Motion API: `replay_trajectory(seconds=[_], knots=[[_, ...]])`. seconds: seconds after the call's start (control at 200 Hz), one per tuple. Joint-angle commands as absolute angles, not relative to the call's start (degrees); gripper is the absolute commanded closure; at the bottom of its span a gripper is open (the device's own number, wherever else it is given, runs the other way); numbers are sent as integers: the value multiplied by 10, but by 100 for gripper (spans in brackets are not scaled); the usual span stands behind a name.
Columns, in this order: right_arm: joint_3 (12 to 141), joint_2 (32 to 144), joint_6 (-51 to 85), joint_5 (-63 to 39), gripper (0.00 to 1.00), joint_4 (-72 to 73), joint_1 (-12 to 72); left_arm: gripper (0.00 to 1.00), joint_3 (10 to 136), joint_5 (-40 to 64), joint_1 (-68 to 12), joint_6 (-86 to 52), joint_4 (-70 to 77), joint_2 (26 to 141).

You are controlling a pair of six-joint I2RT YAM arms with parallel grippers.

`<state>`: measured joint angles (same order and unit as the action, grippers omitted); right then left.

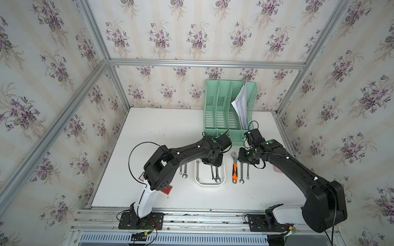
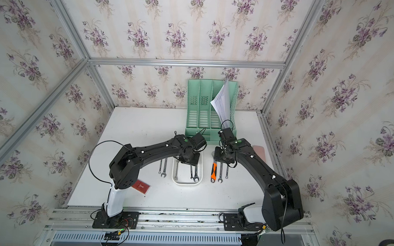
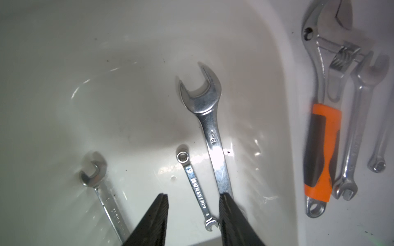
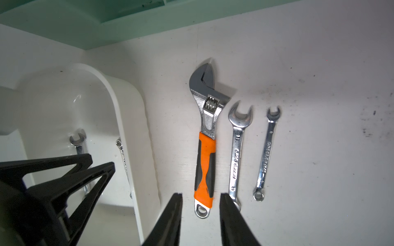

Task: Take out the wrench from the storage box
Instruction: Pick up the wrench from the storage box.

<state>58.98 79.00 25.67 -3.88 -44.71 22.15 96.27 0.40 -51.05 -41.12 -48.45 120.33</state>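
Mostly chrome wrenches (image 3: 213, 132), glossy rounded storage box (image 3: 106, 74)

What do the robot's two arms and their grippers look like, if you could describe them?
Both the left arm and right arm are matte black with a white lowest link, black base plates and a green dot near the wrist. Thin black cables loop alongside them, with small white tabs. The left gripper and right gripper have black, tapered, wedge-shaped fingers.
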Motion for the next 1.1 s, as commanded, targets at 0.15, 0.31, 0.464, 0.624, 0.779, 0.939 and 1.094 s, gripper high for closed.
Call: replay_trajectory(seconds=[0.15,0.31,0.464,0.624,0.779,0.939,1.094], knots=[[584,785,253,-42,65,-440,222,56,993,6,-523,-423,-465,1250],[579,783,254,-45,64,-438,222,56,996,4,-528,-431,-456,1271],[578,782,255,-46,64,-439,222,58,998,-5,-529,-437,-458,1290],[579,780,255,-47,64,-440,222,65,1004,-28,-530,-439,-481,1303],[578,783,254,-48,64,-440,222,70,1004,-61,-528,-435,-511,1297],[576,787,252,-50,64,-438,222,71,996,-77,-518,-434,-534,1286],[573,789,252,-52,64,-436,222,70,990,-65,-511,-433,-528,1288]])
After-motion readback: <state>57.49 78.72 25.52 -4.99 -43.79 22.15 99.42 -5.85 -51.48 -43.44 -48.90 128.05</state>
